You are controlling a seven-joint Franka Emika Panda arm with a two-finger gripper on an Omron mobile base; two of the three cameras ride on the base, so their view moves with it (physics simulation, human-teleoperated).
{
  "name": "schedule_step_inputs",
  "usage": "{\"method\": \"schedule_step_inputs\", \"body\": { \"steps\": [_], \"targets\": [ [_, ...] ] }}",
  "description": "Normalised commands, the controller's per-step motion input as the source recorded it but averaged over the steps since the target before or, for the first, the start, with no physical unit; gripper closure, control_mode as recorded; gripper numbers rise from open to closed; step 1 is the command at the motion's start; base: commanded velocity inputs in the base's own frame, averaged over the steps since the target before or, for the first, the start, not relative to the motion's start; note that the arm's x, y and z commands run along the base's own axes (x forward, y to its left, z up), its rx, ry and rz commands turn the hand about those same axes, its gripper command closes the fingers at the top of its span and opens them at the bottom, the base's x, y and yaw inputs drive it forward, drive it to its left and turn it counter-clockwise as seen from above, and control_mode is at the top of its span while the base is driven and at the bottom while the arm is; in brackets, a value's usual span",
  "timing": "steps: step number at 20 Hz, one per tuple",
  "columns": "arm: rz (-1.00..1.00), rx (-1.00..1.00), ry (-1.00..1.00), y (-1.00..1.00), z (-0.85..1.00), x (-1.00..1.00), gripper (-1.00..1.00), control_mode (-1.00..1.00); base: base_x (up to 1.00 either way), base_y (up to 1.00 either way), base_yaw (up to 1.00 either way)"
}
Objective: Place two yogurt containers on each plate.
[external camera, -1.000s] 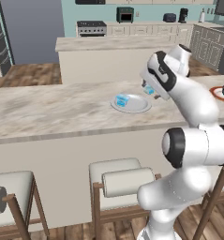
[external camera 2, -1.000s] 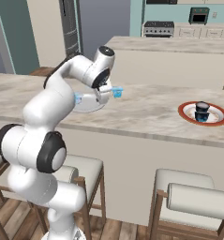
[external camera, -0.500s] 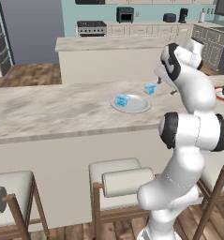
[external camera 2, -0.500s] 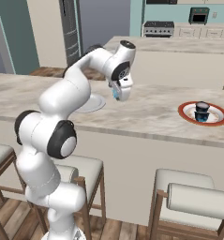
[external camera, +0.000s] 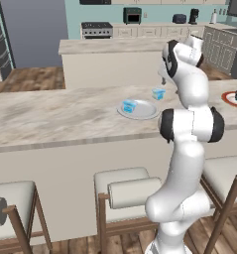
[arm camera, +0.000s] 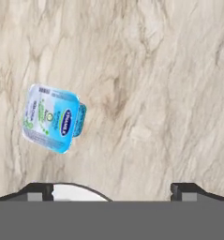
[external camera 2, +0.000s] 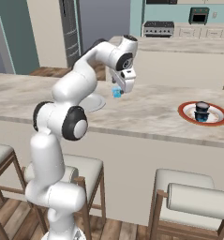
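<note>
Print on the pale lid of the light translucent blue yogurt cup (arm camera: 52,118) shows a dark blue oval logo and small green marks, too small to read. This cup sits on the beige marbled counter (arm camera: 155,84), just beside the plain pale grey-white plate (external camera: 147,113), which carries a second light blue yogurt cup (external camera: 129,106). Far to the right, the white plate with the orange-red rim (external camera 2: 184,111) holds two dark navy yogurt cups (external camera 2: 202,110). The two-finger gripper (arm camera: 112,187) hangs over the counter with its jaws spread wide and nothing between them. Compared with a second ago, the arm has let go of the loose cup and lifted slightly
</note>
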Motion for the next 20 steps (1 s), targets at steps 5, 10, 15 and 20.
{"method": "schedule_step_inputs", "body": {
  "steps": [5,10,15,20],
  "targets": [
    [0.02,0.0,0.02,0.06,-0.23,0.43,-1.0,-1.0,0.0,0.0,0.0],
    [0.0,0.0,0.0,0.12,-0.33,0.31,-1.0,-1.0,0.0,0.0,0.0],
    [0.0,0.0,0.0,0.0,-0.34,0.08,-1.0,-1.0,0.0,0.0,0.0],
    [0.0,0.0,0.0,0.01,-0.25,0.13,-1.0,-1.0,0.0,0.0,0.0]
  ]
}}
